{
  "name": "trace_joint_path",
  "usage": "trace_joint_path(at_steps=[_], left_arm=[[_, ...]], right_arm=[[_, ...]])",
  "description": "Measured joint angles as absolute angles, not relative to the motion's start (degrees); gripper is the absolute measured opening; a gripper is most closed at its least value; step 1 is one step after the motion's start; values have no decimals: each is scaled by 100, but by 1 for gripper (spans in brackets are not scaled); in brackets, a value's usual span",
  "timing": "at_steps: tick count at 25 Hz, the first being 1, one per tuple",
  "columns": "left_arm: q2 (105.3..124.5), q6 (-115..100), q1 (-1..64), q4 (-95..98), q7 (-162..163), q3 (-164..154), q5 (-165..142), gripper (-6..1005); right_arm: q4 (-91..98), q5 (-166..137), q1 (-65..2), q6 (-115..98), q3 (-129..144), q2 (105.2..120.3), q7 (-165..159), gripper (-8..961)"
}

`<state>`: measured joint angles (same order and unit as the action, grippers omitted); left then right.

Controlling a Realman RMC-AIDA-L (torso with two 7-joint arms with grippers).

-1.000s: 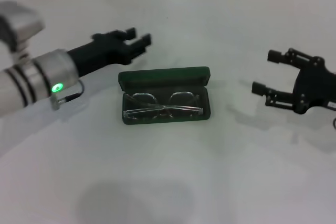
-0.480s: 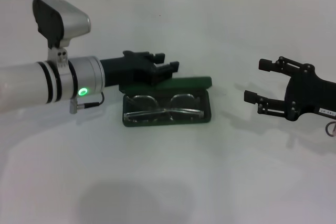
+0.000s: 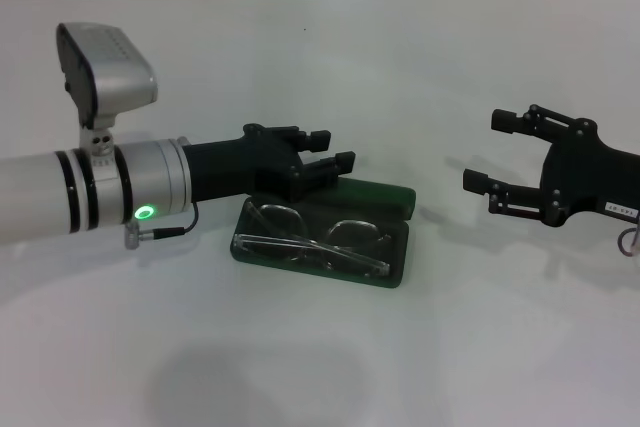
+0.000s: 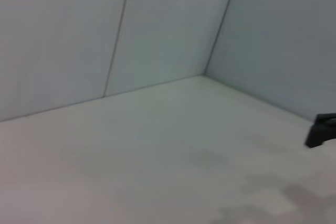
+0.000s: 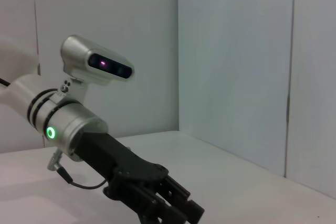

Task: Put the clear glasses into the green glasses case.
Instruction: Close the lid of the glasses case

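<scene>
- Head view: left claw, fingers spread and holding nothing, sits on the case lid; the glasses lie in the tray just below it, lengthwise across. Right claw, open and empty, is well apart.
- Left wrist view: bare table, with a dark claw tip at the right edge.
- Right wrist view: the left claw, no case visible.

The head camera looks forward and down across the white counter, taking in both arms from a moderate remove. The left wrist camera faces out low over bare counter toward a tiled wall corner. The right wrist camera looks sideways at the left arm, close up, wall behind; head and right wrist views share that arm.
</scene>
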<state>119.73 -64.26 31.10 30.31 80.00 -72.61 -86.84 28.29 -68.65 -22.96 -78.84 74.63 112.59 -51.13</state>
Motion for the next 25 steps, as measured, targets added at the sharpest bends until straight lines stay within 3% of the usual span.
trace_joint_path(at_steps=[25], left_arm=[[11928, -6716, 2816, 3036, 7896, -7251, -8740, 527]], right_arm=[[2868, -6967, -2385, -7633, 7452, 11227, -5115, 808]])
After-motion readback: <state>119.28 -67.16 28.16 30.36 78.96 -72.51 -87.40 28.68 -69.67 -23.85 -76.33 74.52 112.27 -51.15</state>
